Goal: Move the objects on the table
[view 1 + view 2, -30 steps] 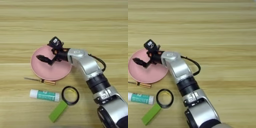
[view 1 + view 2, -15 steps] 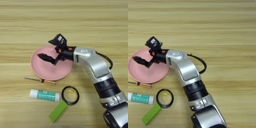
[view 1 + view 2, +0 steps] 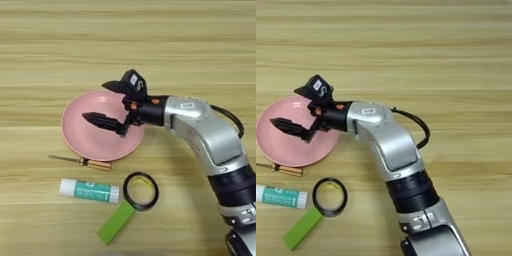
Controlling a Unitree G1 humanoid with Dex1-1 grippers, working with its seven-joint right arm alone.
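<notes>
The round pink plate (image 3: 82,140) lies left of centre on the wooden table (image 3: 190,55), and nothing lies in it. My right gripper (image 3: 95,101) hovers over the plate, open, with nothing between its two black fingers. One finger points left over the plate's far rim, the other (image 3: 102,121) over its middle. An amber-handled screwdriver (image 3: 86,162) lies just in front of the plate. Nearer to me are the white-and-teal glue stick (image 3: 90,190), the black ring (image 3: 141,175) and the green block (image 3: 116,222), whose corner touches the ring.
My silver forearm (image 3: 210,137) runs in from the bottom right corner, with a black cable (image 3: 231,118) looping at its elbow. It passes to the right of the ring and the block.
My right gripper has risen a little. The gripper has stayed over the plate. The things on the table have not moved.
</notes>
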